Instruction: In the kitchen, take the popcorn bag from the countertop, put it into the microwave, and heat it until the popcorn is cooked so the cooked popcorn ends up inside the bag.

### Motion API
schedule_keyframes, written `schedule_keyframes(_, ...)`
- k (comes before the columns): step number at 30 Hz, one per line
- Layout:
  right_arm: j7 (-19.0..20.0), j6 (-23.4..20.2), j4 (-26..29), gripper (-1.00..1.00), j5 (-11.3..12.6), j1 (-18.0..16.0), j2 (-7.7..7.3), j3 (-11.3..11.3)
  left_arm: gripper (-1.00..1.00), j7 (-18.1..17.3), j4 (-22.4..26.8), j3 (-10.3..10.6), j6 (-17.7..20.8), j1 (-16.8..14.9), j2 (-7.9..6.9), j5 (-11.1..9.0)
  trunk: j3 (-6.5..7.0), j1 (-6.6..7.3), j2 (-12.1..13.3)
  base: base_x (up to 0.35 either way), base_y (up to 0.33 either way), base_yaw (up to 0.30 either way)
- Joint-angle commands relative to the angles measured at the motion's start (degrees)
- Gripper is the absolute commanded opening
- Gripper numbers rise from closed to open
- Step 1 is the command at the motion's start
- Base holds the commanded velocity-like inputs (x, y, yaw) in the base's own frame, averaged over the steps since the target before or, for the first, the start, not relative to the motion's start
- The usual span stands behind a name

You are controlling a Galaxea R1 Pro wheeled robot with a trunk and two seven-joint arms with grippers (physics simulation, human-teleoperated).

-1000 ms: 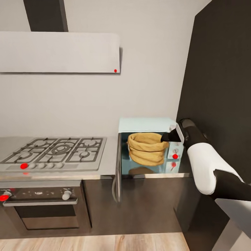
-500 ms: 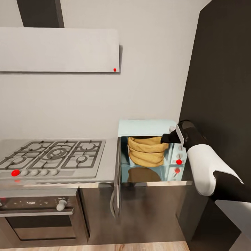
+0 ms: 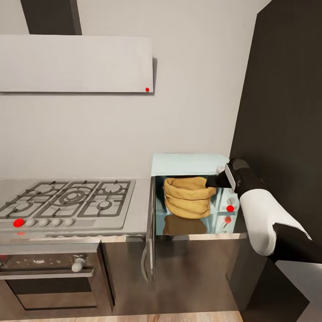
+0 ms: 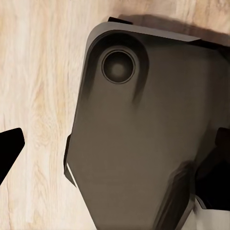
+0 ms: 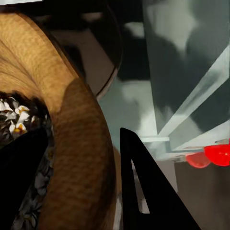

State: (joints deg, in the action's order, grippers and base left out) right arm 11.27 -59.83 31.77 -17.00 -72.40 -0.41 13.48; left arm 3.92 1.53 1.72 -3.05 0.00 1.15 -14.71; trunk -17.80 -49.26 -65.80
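Note:
The mint-blue microwave (image 3: 188, 163) stands on the grey countertop (image 3: 142, 205) with its door (image 3: 151, 223) swung open to the left, seen edge-on. The mustard-tan popcorn bag (image 3: 188, 197) sits upright inside the cavity. My right gripper (image 3: 212, 181) is at the bag's right rim. In the right wrist view the bag's thick rim (image 5: 81, 143) lies between the two black fingers, one inside the bag and one outside, with white popcorn bits (image 5: 19, 122) showing inside. In the left wrist view, my left gripper (image 4: 115, 148) hangs open above the robot's base.
A steel gas hob (image 3: 67, 201) lies left of the microwave, above a dark oven (image 3: 49, 277) with knobs. The white hood (image 3: 76, 65) hangs overhead. A tall dark cabinet (image 3: 286, 112) stands close on the right, beside my right arm. The microwave's button panel (image 3: 229, 208) shows red marks.
The head view shifted a second ago, then held. The right gripper has carried the bag a little deeper into the microwave.

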Motion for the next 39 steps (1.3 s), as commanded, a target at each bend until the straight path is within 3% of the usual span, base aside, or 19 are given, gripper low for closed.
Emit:
schedule_keyframes(1, 0.34, -0.17, 0.23, -1.00, -0.94, 0.29, 0.16, -0.10, 1.00, 0.13, 0.14, 0.04, -0.12, 0.12, -0.10, -0.40, -0.06, -0.02, -0.03, 0.000, 0.000, 0.000)
schedule_keyframes(20, 0.62, -0.17, 2.91, -1.00, 0.90, 2.35, -0.26, -0.21, 1.00, 0.13, 0.14, 0.04, -0.12, 0.10, -0.09, -0.40, -0.06, -0.02, -0.03, 0.000, 0.004, 0.000)
schedule_keyframes(25, 0.60, -0.17, 3.61, -1.00, -1.28, 2.35, -0.33, -0.21, 1.00, 0.13, 0.14, 0.04, -0.12, 0.10, -0.09, -0.40, -0.06, -0.02, -0.03, 0.000, 0.179, 0.000)
schedule_keyframes(26, 0.60, -0.17, 0.31, -1.00, -1.28, 2.35, -0.35, -0.21, 1.00, 0.13, 0.14, 0.04, -0.12, 0.10, -0.09, -0.40, -0.06, -0.02, -0.03, 0.000, 0.094, 0.000)
schedule_keyframes(39, 0.60, -0.17, 0.23, -1.00, -0.82, 2.35, -0.36, -0.08, 1.00, 0.13, 0.14, 0.04, -0.12, 0.11, -0.09, -0.40, -0.06, -0.02, -0.03, 0.000, 0.008, -0.051)
